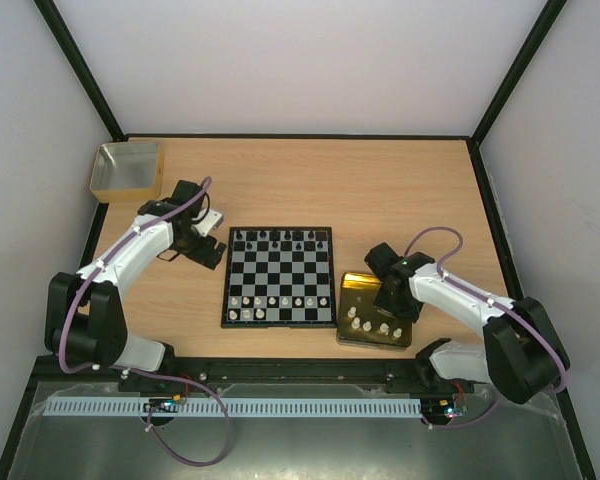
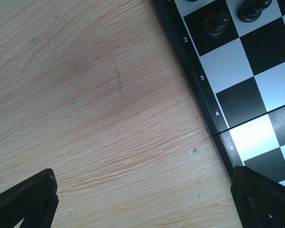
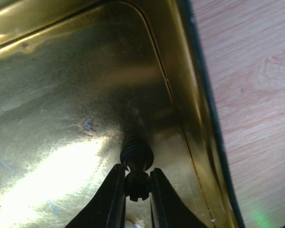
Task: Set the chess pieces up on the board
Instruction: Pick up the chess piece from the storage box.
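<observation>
1. I'm looking at a light wooden table [image 1: 380, 190] enclosed by plain white walls [image 1: 300, 60] with black corner struts.
2. The small black-and-white chequered board [image 1: 279, 277] lies mid-table. Tiny black chess pieces [image 1: 280, 238] stand along its 12 o'clock edge and white chess pieces [image 1: 280, 300] along its 6 o'clock rows.
3. Just beside the board at 4 o'clock, a shiny gold rectangular tray [image 1: 365, 285] holds more white figures.
4. My right claw [image 3: 137, 178] is down in that tray, pinched onto a dark piece [image 3: 137, 156].
5. My left claw [image 2: 142, 173] hovers spread wide over bare wood at the board's 9 o'clock edge.
6. A yellowish square box [image 1: 127, 168] sits in the table's 10 o'clock corner.

The top view looks down from behind on the whole wooden counter [image 1: 380, 190]. The left wrist view closely faces the black-and-white chequered board [image 2: 247, 66], the right wrist view the shiny gold tray [image 3: 61, 71]; both show overhead.
</observation>
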You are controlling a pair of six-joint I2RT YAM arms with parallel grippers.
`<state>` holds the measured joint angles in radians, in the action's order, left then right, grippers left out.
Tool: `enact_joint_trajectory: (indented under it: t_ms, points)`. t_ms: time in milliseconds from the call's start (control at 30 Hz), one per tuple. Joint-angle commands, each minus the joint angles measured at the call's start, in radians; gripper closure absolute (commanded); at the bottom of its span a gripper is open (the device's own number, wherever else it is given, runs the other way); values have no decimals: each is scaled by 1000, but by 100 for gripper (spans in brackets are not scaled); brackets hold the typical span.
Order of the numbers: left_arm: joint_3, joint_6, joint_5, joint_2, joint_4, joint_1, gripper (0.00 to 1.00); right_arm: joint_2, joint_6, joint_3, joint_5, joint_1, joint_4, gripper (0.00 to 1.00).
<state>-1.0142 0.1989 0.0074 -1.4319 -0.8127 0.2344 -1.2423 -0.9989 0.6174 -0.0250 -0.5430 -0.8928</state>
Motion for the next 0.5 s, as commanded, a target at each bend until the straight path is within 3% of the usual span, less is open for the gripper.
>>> enact_joint_trajectory:
  t_ms: [0,367,467]
  points:
    - [3,4,5,10,-6,-6,1,-19,16,5,25,3,34,91]
    - [3,4,5,-5,-7,-6,1,-51,45,62,-22,3,79,93]
    - [4,4,5,-6,-8,-6,1,-68,61,74,-22,3,74,87]
